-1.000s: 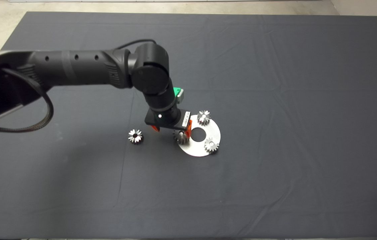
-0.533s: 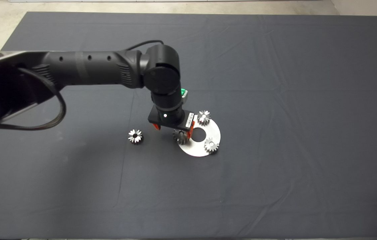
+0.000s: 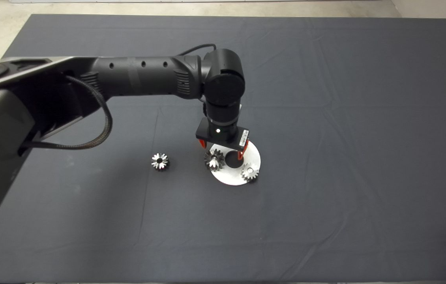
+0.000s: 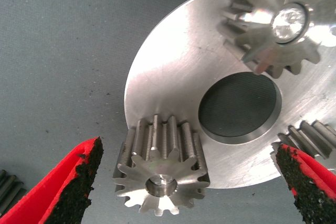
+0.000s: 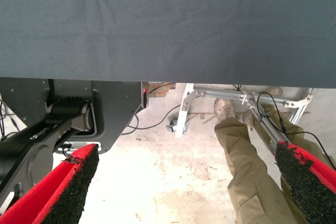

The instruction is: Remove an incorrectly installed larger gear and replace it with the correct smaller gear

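Head view | left pincer (image 3: 223,150) wide open, empty, above round steel plate (image 3: 234,178) | larger steel gear (image 3: 214,159) not yet removed | smaller steel gear (image 3: 160,161) waited at centre-left on tabletop.

disc plate (image 3: 235,175) is lying mid-desk on the mat (image 3: 325,157). larger gear (image 3: 213,159) is sitting on the plate's left edge, another gear (image 3: 250,172) on its lower right edge. smaller gear (image 3: 160,161) is lying on the mat, well left of the plate. left gripper (image 3: 223,149) is hovering over the plate's upper part, fingers spread.
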